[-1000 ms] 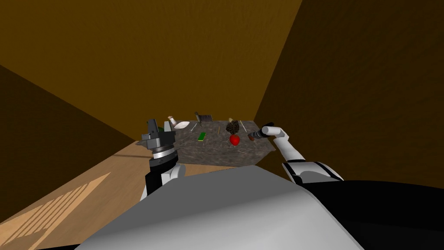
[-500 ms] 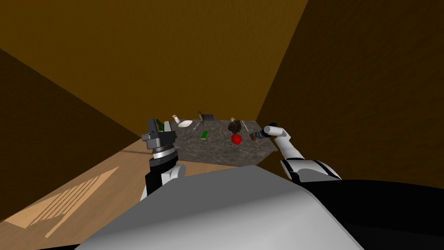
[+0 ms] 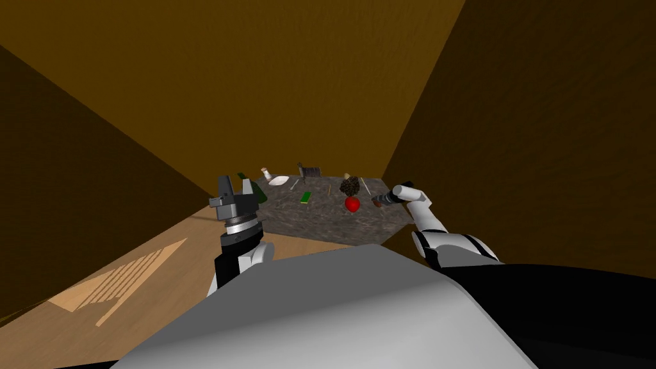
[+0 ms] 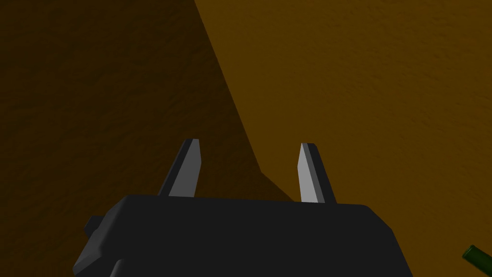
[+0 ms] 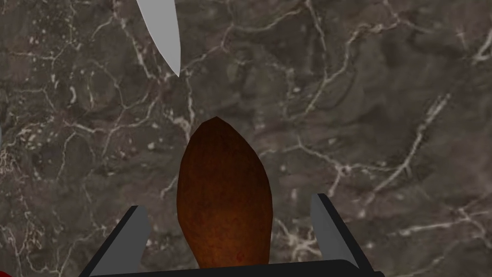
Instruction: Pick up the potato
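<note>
The right hand (image 5: 226, 202) is released: its two fingers (image 5: 134, 231) stand apart with the potato (image 5: 223, 192) between them, and a strip of stone shows on either side, so neither finger touches it. The potato is reddish brown, an oval with its tapered end pointing away from the hand, and it lies over the dark marble-veined surface (image 5: 384, 96) (whether it rests on the stone or hangs just above it, I cannot tell). Past its tip, a little to one side, a pale pointed blade (image 5: 161, 33) lies on the stone.

In the head view the right hand (image 3: 379, 201) reaches in at the surface's right edge. Just beside it is a red fruit (image 3: 352, 204), with a dark knobbly lump (image 3: 349, 186) behind that. Further left lie a flat green piece (image 3: 306, 197) and a white dish (image 3: 278, 181).

The left hand (image 4: 249, 142) is also released, fingers apart and grasping nothing. It is raised at the surface's near left corner, close to a dark green bottle (image 3: 256, 191).
</note>
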Robot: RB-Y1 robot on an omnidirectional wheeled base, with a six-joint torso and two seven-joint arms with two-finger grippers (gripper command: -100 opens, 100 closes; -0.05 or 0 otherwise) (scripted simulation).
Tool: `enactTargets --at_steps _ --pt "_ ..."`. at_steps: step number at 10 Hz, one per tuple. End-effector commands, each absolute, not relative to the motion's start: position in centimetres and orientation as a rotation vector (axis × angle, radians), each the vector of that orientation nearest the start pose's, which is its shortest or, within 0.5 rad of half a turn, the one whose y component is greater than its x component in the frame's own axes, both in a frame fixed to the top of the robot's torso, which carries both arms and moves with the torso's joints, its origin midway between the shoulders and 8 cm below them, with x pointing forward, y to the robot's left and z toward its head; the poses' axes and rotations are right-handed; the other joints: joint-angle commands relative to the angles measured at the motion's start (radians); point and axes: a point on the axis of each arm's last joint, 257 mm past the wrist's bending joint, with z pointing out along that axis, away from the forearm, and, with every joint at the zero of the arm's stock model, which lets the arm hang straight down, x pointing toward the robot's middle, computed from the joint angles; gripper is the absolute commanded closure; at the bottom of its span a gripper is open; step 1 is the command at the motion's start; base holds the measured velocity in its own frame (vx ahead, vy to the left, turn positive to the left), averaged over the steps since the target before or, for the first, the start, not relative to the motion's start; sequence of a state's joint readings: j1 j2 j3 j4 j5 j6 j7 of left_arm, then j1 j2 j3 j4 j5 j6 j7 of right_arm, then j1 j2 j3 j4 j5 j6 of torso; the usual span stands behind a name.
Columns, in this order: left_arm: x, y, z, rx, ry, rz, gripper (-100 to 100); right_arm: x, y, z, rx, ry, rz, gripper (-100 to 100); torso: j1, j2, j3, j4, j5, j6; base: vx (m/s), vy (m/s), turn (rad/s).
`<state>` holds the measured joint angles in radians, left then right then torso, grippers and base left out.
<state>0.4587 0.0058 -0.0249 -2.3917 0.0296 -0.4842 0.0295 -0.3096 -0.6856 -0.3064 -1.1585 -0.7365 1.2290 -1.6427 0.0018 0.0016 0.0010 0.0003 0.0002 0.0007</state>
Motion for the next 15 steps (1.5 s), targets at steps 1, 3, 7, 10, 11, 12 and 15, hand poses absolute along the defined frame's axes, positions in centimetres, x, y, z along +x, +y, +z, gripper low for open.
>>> enactTargets --at_steps 1,3,7,10,11,12,15 --pt "32.3 26.5 8.3 -0.576 0.499 -1.419 0 46.4 -50.8 -33.0 -2.838 0.704 -0.73 -100 0.0 0.0 0.0 0.0 0.0 0.0 -0.022 0.019 0.046" --pt "32.3 26.5 8.3 -0.576 0.499 -1.419 0 46.6 -52.1 -33.1 -2.827 0.717 -0.745 -100 0.0 0.0 0.0 0.0 0.0 0.0 -0.042 0.03 0.118" --pt "32.3 26.5 8.3 -0.576 0.499 -1.419 0 46.1 -52.2 -33.4 -2.829 0.727 -0.728 100 -0.001 -0.001 0.0 0.0 0.0 0.0 -0.014 0.013 0.012" --pt "32.3 26.5 8.3 -0.576 0.499 -1.419 0 46.2 -52.2 -33.4 -2.828 0.727 -0.729 100 -0.001 -0.002 -0.001 0.0 0.0 0.0 0.0 0.0 0.0" --pt "32.3 26.5 8.3 -0.576 0.499 -1.419 0 46.2 -52.2 -33.4 -2.828 0.727 -0.729 0 -0.001 -0.002 -0.001 0.0 0.0 0.0 0.0 0.0 0.0" --pt "32.3 26.5 8.3 -0.576 0.499 -1.419 0 46.3 -51.5 -33.3 -2.832 0.72 -0.725 100 -0.001 -0.002 -0.001 0.0 0.0 0.0 0.027 -0.025 -0.103" --pt "32.3 26.5 8.3 -0.576 0.499 -1.419 0 46.2 -50.0 -33.0 -2.842 0.695 -0.72 100 -0.004 -0.004 -0.002 -0.001 -0.001 0.001 0.046 -0.033 -0.101"
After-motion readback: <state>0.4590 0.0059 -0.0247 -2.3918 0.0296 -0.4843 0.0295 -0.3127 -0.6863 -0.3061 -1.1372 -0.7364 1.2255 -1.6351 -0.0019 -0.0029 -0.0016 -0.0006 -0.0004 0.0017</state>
